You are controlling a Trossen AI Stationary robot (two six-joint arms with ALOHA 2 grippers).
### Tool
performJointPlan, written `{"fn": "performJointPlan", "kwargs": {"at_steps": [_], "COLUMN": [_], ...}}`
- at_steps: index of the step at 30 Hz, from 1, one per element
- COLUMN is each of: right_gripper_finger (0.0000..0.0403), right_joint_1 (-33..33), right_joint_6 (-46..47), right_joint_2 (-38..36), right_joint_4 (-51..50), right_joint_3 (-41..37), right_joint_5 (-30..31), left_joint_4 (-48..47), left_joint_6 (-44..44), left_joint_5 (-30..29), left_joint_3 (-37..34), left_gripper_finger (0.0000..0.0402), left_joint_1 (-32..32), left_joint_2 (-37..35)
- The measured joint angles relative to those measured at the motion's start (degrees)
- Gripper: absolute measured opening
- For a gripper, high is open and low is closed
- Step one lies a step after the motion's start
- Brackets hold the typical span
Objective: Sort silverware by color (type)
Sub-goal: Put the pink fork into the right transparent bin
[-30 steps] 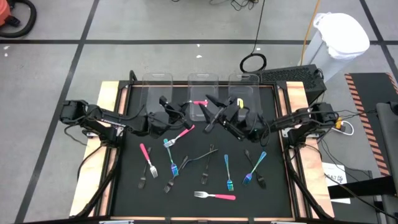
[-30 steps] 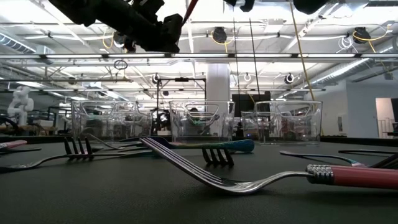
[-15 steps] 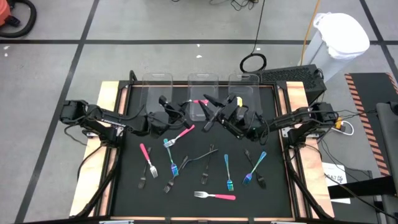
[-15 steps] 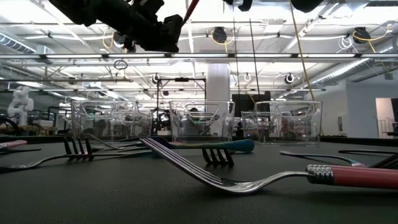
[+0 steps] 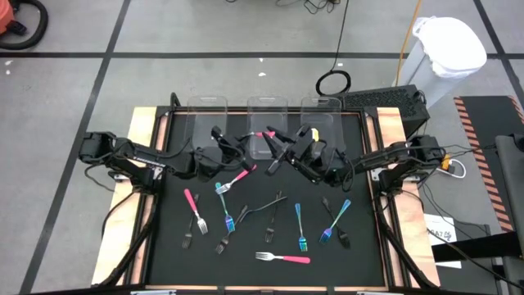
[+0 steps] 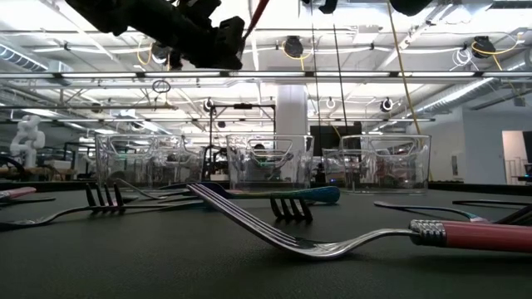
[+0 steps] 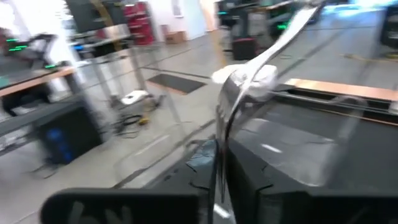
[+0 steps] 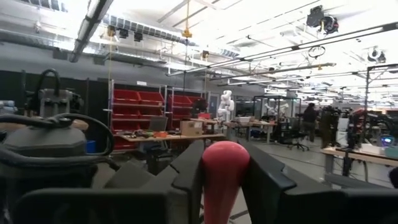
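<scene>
Over at the left, the left arm reaches in across the black counter (image 5: pixel 173 260) and its pincer (image 7: pixel 214 202) is raised above the middle of the mat, in front of the three clear bins (image 5: pixel 266 111) lined along the far edge. The silver end of a pink fork (image 5: pixel 264 134) sits between its fingers, though I cannot tell whether they are clenched on it or have slackened. That fork is up in the air, off the counter, spanning the gap between the two arms in front of the middle bin. Below it the rest of the silverware lies loose on the mat: a pink-handled fork (image 5: pixel 193 202) towards the left, another pink one (image 5: pixel 242 174) with its tines touching a teal fork (image 5: pixel 228 215), a few dark forks (image 5: pixel 266 205) about the centre, a blue fork (image 5: pixel 300 220) upright in the top view, a pink fork (image 5: pixel 286 259) lying crosswise nearest the front edge, and a blue-teal fork (image 5: pixel 337 215) slanting over towards the right. Coming in from the right, the right pincer (image 8: pixel 225 177) meets the lifted fork and is grasping its rounded pink handle, a finger pressed on either side.
</scene>
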Motion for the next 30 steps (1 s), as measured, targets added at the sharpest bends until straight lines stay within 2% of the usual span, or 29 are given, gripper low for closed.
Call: {"fn": "performJointPlan", "kwargs": {"at_steps": [3,12,17,22,30], "right_gripper_finger": [0.0085,0.0084,0.008,0.0082,0.0079], "right_joint_1": [0.0,0.0,0.0,0.0,0.0], "right_joint_6": [-0.5,-2.2,-3.7,-7.6,-9.6], "right_joint_2": [0.0,0.0,0.0,0.0,-1.8], "right_joint_4": [-0.1,0.0,0.0,0.0,-5.2], "right_joint_3": [0.0,0.0,0.0,0.0,0.0], "right_joint_5": [0.0,0.3,1.1,4.9,7.9], "left_joint_4": [-0.3,-0.5,-1.7,-2.1,-2.3], "left_joint_6": [0.1,-0.4,-0.4,0.1,1.6], "left_joint_5": [3.4,3.6,3.6,3.6,3.5], "left_joint_3": [0.0,0.0,0.0,0.0,0.0], "left_gripper_finger": [0.0075,0.0224,0.0284,0.0313,0.0318], "left_joint_1": [0.0,-0.1,-0.5,-1.6,-2.8], "left_joint_2": [0.0,0.0,0.0,-0.2,-2.0]}}
